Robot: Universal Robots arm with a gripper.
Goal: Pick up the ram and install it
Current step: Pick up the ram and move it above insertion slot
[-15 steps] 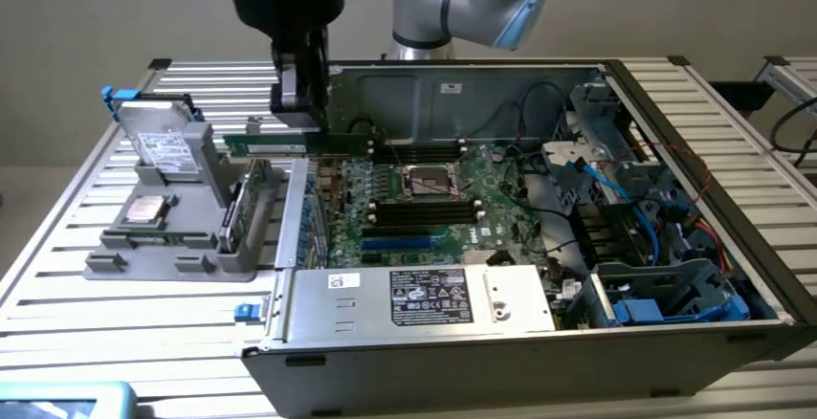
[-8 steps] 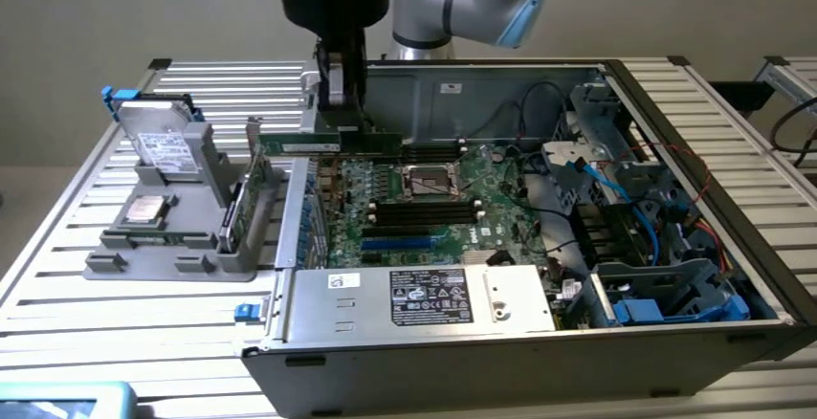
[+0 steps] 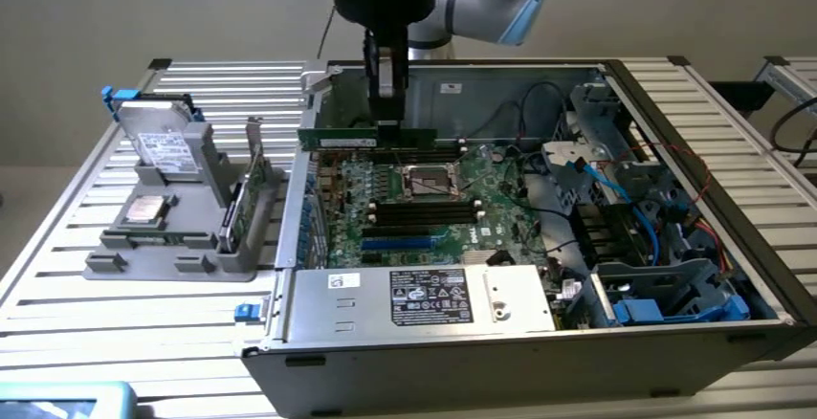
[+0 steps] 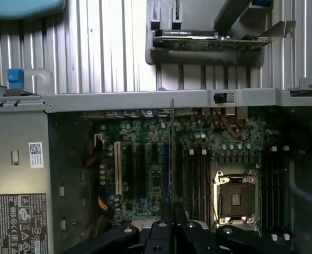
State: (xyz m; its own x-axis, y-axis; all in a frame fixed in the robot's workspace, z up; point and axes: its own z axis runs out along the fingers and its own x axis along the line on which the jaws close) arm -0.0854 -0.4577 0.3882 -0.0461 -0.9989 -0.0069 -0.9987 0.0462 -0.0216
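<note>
Ram point(image 3: 335, 138) clamped in tool point(image 3: 386, 119) above motherboard point(image 3: 428, 210).

Open computer case point(image 3: 511, 366), grey holder point(image 3: 156, 266)

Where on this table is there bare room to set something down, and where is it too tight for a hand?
Bare table slats lie between the holder and the blue tray, at the exterior view's left of the case. Inside the case it is crowded: cables fill one side, and the pincer holds the ram over the board.
</note>
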